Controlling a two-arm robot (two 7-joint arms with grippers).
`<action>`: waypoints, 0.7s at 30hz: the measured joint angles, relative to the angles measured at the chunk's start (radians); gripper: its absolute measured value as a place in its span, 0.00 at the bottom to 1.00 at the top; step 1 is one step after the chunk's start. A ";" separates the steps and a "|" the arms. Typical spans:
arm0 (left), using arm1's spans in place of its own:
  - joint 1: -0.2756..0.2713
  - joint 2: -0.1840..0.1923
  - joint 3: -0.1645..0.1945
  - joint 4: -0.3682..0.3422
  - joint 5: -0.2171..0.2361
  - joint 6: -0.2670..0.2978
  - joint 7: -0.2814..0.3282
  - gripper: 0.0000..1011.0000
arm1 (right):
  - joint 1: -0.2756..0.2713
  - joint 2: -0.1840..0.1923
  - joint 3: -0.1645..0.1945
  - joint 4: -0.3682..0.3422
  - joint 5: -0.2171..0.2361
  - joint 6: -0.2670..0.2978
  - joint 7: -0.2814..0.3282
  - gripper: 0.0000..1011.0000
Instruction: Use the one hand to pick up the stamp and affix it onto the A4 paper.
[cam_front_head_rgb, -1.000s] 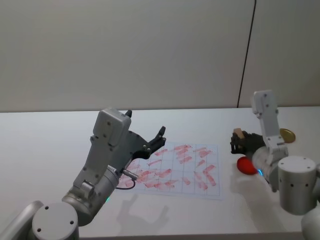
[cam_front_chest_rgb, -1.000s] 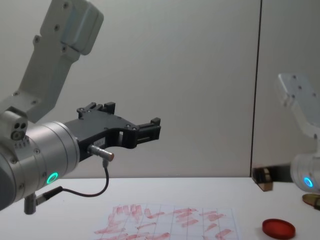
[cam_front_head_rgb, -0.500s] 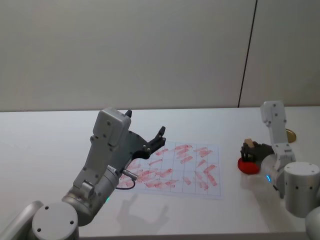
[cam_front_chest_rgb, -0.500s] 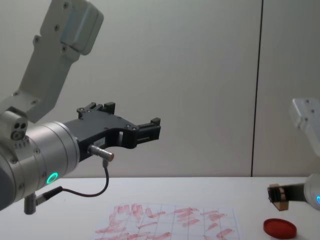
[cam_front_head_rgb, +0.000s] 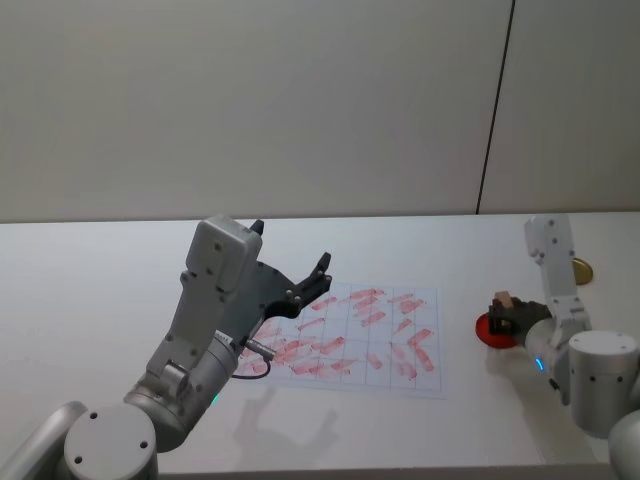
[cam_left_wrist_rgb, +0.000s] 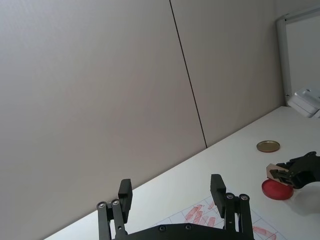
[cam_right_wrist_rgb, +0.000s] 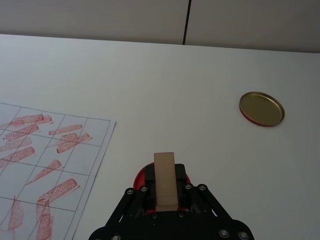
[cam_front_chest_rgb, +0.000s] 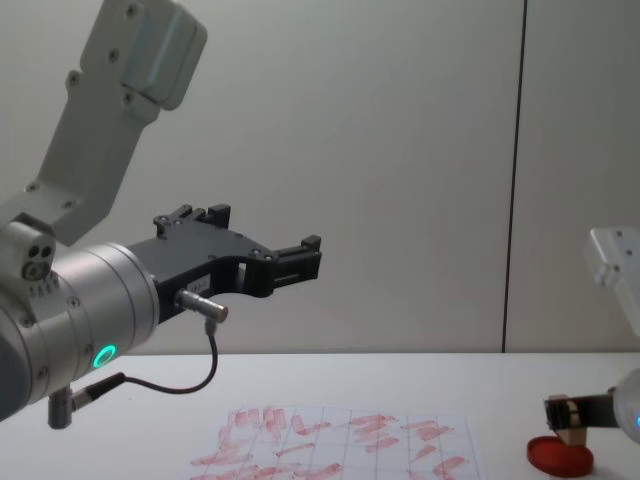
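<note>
My right gripper (cam_front_head_rgb: 506, 314) is shut on the stamp (cam_front_head_rgb: 507, 298), a small tan wooden block (cam_right_wrist_rgb: 164, 179). It holds the stamp upright right over the red ink pad (cam_front_chest_rgb: 560, 456). The stamp's lower end (cam_front_chest_rgb: 573, 432) is at the pad's surface; I cannot tell whether they touch. The A4 paper (cam_front_head_rgb: 352, 340), gridded and full of red marks, lies to the left of the pad. My left gripper (cam_front_chest_rgb: 290, 262) hangs open in the air above the paper's left part, holding nothing.
A gold round lid (cam_front_head_rgb: 577, 268) lies on the white table behind the pad, also seen from the right wrist as the lid (cam_right_wrist_rgb: 261, 108). A black cable (cam_front_chest_rgb: 190, 385) loops under the left arm. A grey wall closes the table's far edge.
The right gripper has carried the stamp to the right and down, from above the table beside the paper to the red ink pad. The left arm has not moved.
</note>
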 joint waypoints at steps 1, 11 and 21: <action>0.000 0.000 0.000 0.000 0.000 0.000 0.000 0.98 | 0.002 0.000 0.001 0.005 0.000 -0.001 0.000 0.21; 0.000 0.000 0.000 0.000 0.000 0.000 0.000 0.98 | 0.019 -0.002 0.006 0.051 -0.001 -0.024 0.004 0.26; 0.000 0.000 0.000 0.000 0.000 0.000 0.000 0.98 | 0.030 -0.005 0.010 0.081 -0.003 -0.058 0.011 0.58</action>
